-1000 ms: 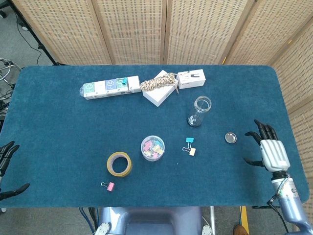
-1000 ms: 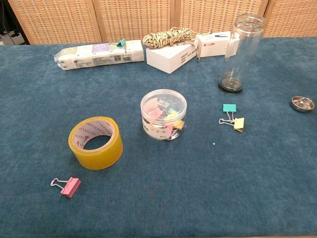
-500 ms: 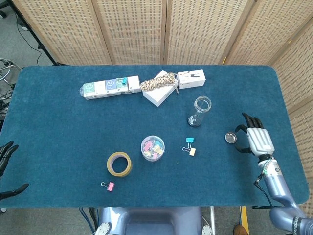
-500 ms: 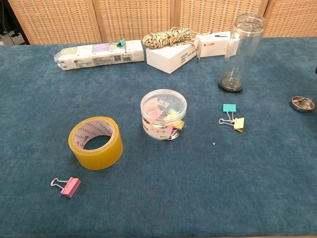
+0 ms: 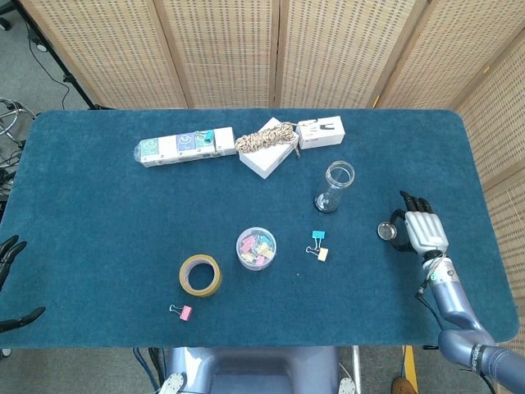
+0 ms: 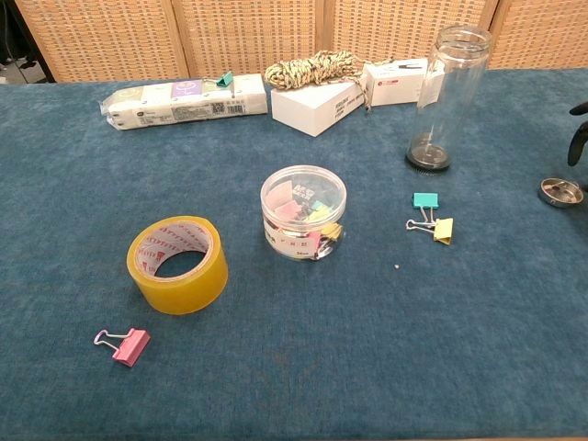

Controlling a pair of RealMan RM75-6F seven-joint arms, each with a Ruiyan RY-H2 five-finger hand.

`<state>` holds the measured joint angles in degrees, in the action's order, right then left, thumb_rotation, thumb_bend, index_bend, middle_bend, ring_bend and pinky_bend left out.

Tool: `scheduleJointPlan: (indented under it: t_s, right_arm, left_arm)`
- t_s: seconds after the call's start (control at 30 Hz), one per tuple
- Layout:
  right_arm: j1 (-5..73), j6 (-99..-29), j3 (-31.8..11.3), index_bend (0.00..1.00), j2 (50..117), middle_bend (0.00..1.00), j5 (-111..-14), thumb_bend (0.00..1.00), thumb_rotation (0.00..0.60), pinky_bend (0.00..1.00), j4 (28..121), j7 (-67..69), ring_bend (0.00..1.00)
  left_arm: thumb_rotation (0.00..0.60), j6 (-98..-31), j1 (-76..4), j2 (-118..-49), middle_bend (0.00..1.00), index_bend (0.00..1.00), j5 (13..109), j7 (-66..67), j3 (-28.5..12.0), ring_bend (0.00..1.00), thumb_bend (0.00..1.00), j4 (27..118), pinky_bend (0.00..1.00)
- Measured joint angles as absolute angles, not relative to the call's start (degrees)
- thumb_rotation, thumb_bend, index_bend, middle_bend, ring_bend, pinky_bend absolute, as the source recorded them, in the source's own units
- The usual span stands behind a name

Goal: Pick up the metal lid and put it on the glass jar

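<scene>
The small round metal lid (image 5: 387, 231) lies flat on the blue cloth, right of centre; it also shows at the right edge of the chest view (image 6: 560, 192). The tall clear glass jar (image 5: 335, 186) stands upright and uncovered to the lid's upper left, and in the chest view (image 6: 445, 96) too. My right hand (image 5: 420, 231) hovers just right of the lid, fingers spread and empty; only dark fingertips (image 6: 579, 136) enter the chest view above the lid. My left hand (image 5: 11, 279) hangs open over the cloth at the head view's left edge.
A tub of clips (image 5: 256, 248), a yellow tape roll (image 5: 200, 275), a pink clip (image 5: 181, 312) and teal and yellow clips (image 5: 317, 245) lie in the middle. A long packet (image 5: 184, 146), a white box with rope (image 5: 268, 144) and a small box (image 5: 321, 131) line the back.
My right hand has moved left and toward the far side, from well right of the lid to just beside it; its fingertips now enter the chest view. The lid and jar have not moved.
</scene>
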<state>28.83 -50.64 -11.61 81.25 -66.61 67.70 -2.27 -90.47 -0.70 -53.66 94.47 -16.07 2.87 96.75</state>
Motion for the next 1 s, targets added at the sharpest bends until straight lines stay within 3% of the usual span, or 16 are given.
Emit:
scheduleJointPlan:
  t_s: [0.17,0.33,0.53,1.0]
  right_arm:
    - [29.9,-48.7,-11.2,0.43,82.9,0.00,-66.7,0.33,0.600,0.00,64.4,-0.7,0.00]
    - [31.0,-46.4,-11.1,0.44,84.4,0.00,-66.3,0.44,0.600,0.00,61.4,0.6,0.00]
    - [31.6,-45.1,-11.2,0.44,85.3,0.00,-65.3,0.48,0.600,0.00,59.6,1.4,0.00]
    - [31.8,-45.6,-10.9,0.48,86.8,0.00,-66.0,0.48,0.600,0.00,57.8,3.0,0.00]
  left_arm:
    - [0.600,-90.0,-0.9,-53.6,0.00,0.00,94.3,-16.2,2.8,0.00,0.09,96.8,0.00]
    - [0.600,-90.4,-0.8,-53.6,0.00,0.00,94.1,-16.2,2.6,0.00,0.09,96.8,0.00]
    - [0.600,-90.4,-0.8,-53.6,0.00,0.00,94.0,-16.3,2.6,0.00,0.09,96.7,0.00]
    - [0.600,-90.2,-0.8,-53.6,0.00,0.00,93.4,-16.1,2.4,0.00,0.09,96.9,0.00]
